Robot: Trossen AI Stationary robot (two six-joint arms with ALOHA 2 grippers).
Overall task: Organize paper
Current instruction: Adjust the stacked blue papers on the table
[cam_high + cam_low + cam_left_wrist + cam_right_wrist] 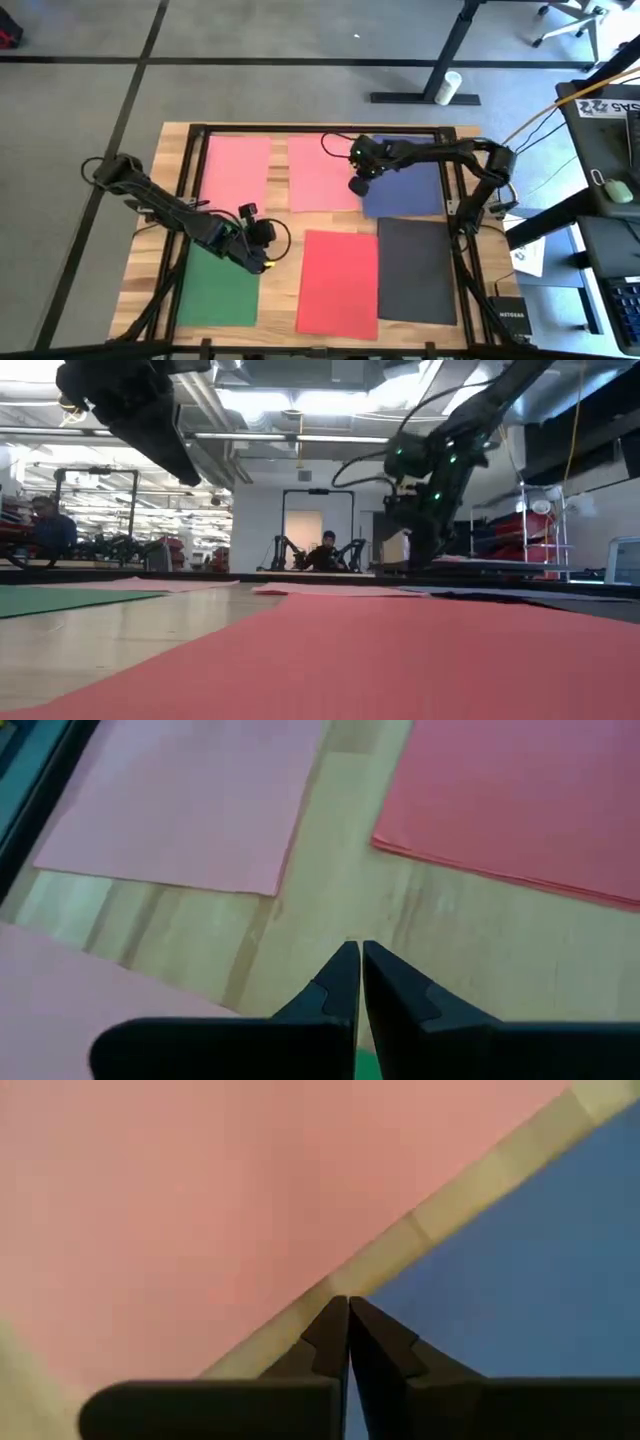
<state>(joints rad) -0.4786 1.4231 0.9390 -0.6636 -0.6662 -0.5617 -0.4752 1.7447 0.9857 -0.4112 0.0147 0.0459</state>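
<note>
1. High view: a light wooden slatted table holds six thin matte paper sheets lying flat in two rows.
2. Far left, near row: a green rectangular sheet. The left gripper hangs over its far right corner, jaws pressed together and holding nothing.
3. Above it, far row: a pink rectangular sheet, with a strip of bare wood between it and the next sheet.
4. Centre, far row: a second pink rectangular sheet. In the near row, a red rectangular sheet lies apart from the green one, bare wood between them.
5. The right gripper sits low at the narrow wood gap between the second pink sheet and a navy blue rectangular sheet, jaws together and empty.
6. Right, near row: a dark grey rectangular sheet, its left edge just beside the red sheet and its far edge meeting the navy sheet.
</note>
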